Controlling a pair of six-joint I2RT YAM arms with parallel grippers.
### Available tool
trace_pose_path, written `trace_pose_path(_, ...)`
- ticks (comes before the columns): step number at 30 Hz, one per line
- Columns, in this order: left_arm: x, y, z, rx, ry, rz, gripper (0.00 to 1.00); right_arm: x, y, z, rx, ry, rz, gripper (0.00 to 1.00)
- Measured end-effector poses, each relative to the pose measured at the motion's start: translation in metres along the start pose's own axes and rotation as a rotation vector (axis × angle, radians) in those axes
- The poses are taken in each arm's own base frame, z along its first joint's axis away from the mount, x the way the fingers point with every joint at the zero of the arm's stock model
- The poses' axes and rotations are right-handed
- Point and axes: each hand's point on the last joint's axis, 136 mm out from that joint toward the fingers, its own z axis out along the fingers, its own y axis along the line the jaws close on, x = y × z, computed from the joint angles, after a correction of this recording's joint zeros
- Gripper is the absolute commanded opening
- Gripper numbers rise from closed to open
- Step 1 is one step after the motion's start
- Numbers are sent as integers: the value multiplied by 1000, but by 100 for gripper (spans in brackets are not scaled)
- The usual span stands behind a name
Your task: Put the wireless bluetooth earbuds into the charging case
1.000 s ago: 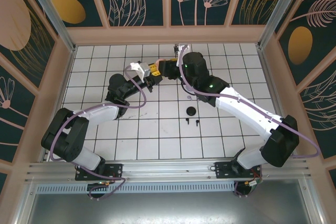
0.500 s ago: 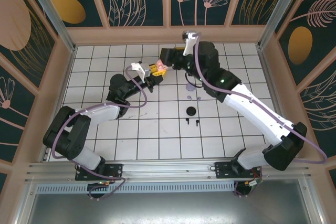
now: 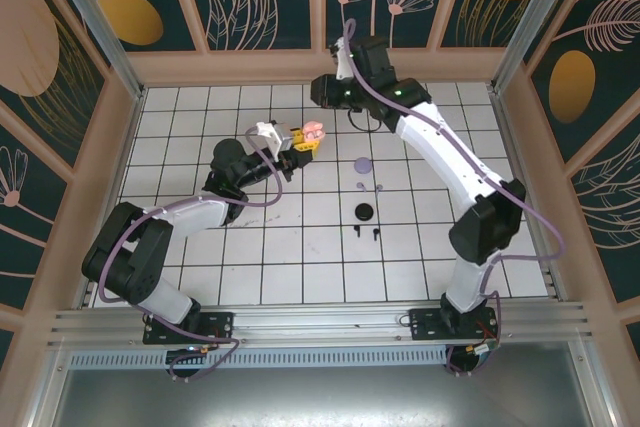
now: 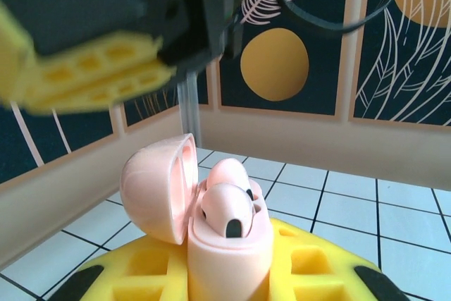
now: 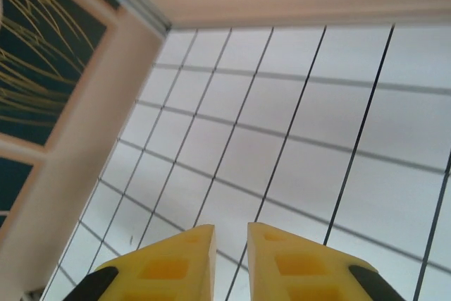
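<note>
My left gripper (image 3: 306, 138) is shut on the pink charging case (image 3: 313, 132), holding it upright above the table. In the left wrist view the case's body (image 4: 229, 255) stands between the yellow fingers (image 4: 134, 276) with its lid (image 4: 156, 188) swung open to the left. Two pink earbuds (image 4: 227, 206) sit in its wells. My right gripper (image 3: 318, 93) hangs above and behind the case, near the back wall, and shows blurred overhead (image 4: 91, 68). Its fingertips (image 5: 231, 230) stand a narrow gap apart with nothing between them.
A lavender case (image 3: 362, 163) lies on the white tiles with two lavender earbuds (image 3: 369, 186) just in front of it. A black case (image 3: 364, 212) and two black earbuds (image 3: 365, 232) lie nearer the arms. Walls close off the back and sides.
My right gripper has drawn back from the pink case towards the back wall, and its jaws have narrowed. The left gripper has kept the case still.
</note>
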Motion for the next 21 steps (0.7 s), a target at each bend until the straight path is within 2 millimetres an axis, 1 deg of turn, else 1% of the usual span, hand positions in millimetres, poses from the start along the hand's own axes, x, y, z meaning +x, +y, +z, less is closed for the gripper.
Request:
trace_pose_path(2, 0, 0, 1, 1, 4, 1, 0, 14, -2, 7, -1, 56, 6, 16)
trace_pose_path(5, 1, 1, 1, 0, 10, 1, 0, 30, 3, 9, -11, 106, -1, 12)
trace_pose_path(7, 5, -1, 1, 7, 24, -6, 0, 37, 7, 7, -12, 112, -14, 9)
trace_pose_path(9, 9, -3, 1, 16, 40, -19, 0, 44, 7, -1, -4, 107, -18, 7)
trace_pose_path(12, 9, -3, 2, 13, 42, -22, 0, 59, 10, -25, 3, 104, -19, 8)
trace_pose_path(14, 8, -7, 3, 19, 35, -27, 0, 61, 9, -44, 10, 67, -2, 13)
trace_pose_path(16, 4, -3, 3, -3, 22, -40, 0, 61, -1, -65, 34, 22, 42, 19)
trace_pose_path(17, 3, 0, 3, -19, 15, -54, 0, 59, -12, -76, 58, -13, 74, 22)
trace_pose_path(19, 2, 7, 3, -57, 11, -100, 0, 54, -37, -96, 107, -90, 142, 25)
trace_pose_path(21, 5, 14, 2, -95, 16, -165, 0, 58, -63, -110, 161, -152, 208, 26)
